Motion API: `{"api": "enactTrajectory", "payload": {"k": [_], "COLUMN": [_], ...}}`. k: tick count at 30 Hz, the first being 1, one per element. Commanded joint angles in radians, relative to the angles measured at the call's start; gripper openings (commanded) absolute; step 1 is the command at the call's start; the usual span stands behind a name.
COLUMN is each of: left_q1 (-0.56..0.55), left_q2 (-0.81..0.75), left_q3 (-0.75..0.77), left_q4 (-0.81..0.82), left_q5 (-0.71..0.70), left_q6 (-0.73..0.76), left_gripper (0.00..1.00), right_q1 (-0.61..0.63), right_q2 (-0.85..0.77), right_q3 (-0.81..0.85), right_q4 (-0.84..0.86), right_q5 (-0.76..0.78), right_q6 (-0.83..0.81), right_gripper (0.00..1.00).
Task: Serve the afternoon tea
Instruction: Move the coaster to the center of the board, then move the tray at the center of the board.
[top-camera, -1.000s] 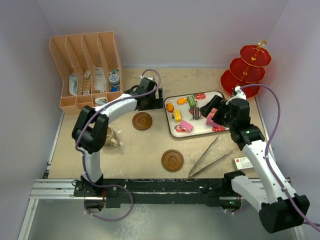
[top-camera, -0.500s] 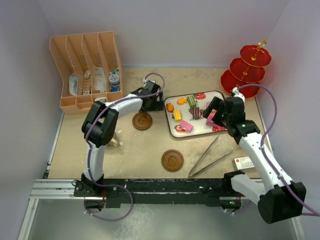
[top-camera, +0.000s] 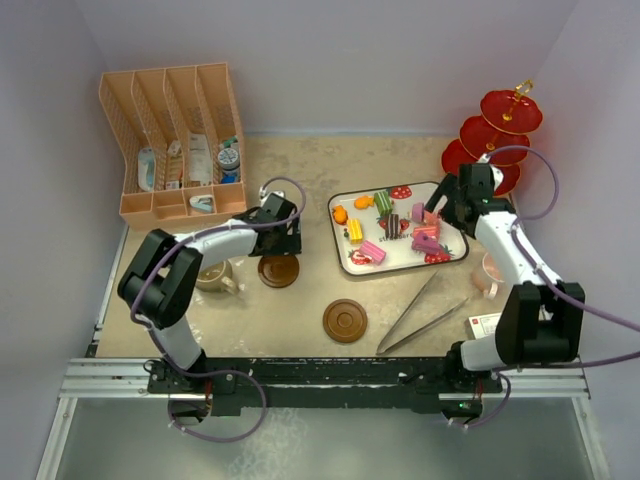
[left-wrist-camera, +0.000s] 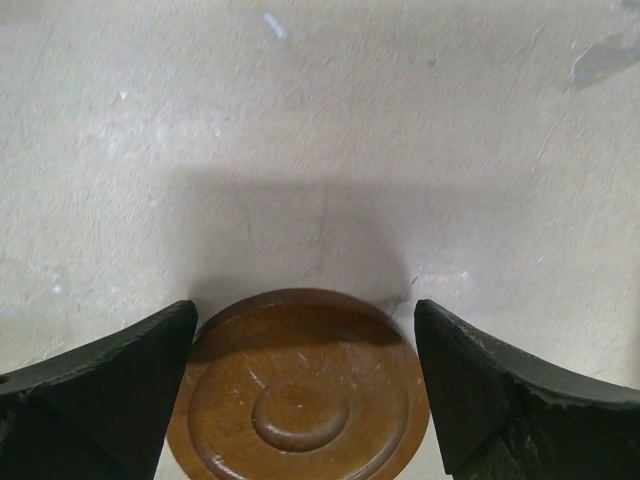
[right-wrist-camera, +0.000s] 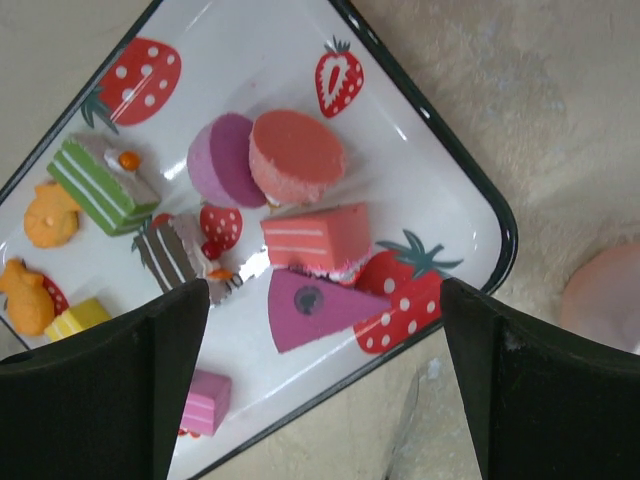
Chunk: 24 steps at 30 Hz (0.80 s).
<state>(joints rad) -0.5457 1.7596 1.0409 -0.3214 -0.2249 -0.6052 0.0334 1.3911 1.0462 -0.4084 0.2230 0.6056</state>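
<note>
A brown saucer (top-camera: 278, 272) lies between my left gripper's (top-camera: 279, 250) fingers; in the left wrist view the fingers (left-wrist-camera: 150, 370) press on both sides of the saucer's (left-wrist-camera: 300, 400) rim. A second saucer (top-camera: 345, 321) lies nearer the front. The tan mug (top-camera: 213, 275) stands left of the held saucer. My right gripper (top-camera: 440, 212) is open and empty above the right end of the strawberry-print tray (top-camera: 398, 262) of toy cakes; a purple wedge (right-wrist-camera: 320, 305) lies below it. The pink mug (top-camera: 490, 272) stands right of the tray. The red three-tier stand (top-camera: 497, 132) is at the back right.
The peach rack (top-camera: 170, 140) of toiletries stands at the back left. Metal tongs (top-camera: 420, 315) lie in front of the tray. A small white box (top-camera: 486, 325) lies near the right arm's base.
My left gripper came nearer over the saucer, and the saucer has shifted toward the front. My right gripper swung back and right toward the stand, and the pink mug now shows.
</note>
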Motion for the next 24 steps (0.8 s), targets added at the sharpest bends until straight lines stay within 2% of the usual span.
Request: {"api": "enactTrajectory", "payload": {"k": [1, 9, 13, 17, 24], "left_q1": [0.001, 0.000, -0.004, -0.007, -0.009], "left_q2": [-0.072, -0.247, -0.325, -0.375, -0.427], "left_q3": [-0.076, -0.120, -0.124, -0.131, -0.132], "left_q4": [-0.009, -0.022, -0.026, -0.037, -0.035], "left_q5": [0.033, 0.053, 0.074, 0.078, 0.107], "left_q6": [-0.025, -0.050, -0.068, -0.077, -0.103], "left_gripper": [0.87, 0.87, 0.87, 0.87, 0.87], "right_q1": [-0.073, -0.130, -0.154, -0.222, -0.234], "right_q2": [0.083, 0.194, 0.203, 0.192, 0.271], "right_q3": [0.094, 0.124, 0.060, 0.008, 0.027], "right_q4": [0.066, 0.184, 0.332, 0.443, 0.473], "right_q5": [-0.025, -0.060, -0.048, -0.163, -0.181], "right_q6": [-0.065, -0.048, -0.020, 0.020, 0.075], "right_gripper": [0.99, 0.98, 0.98, 0.94, 0.92]}}
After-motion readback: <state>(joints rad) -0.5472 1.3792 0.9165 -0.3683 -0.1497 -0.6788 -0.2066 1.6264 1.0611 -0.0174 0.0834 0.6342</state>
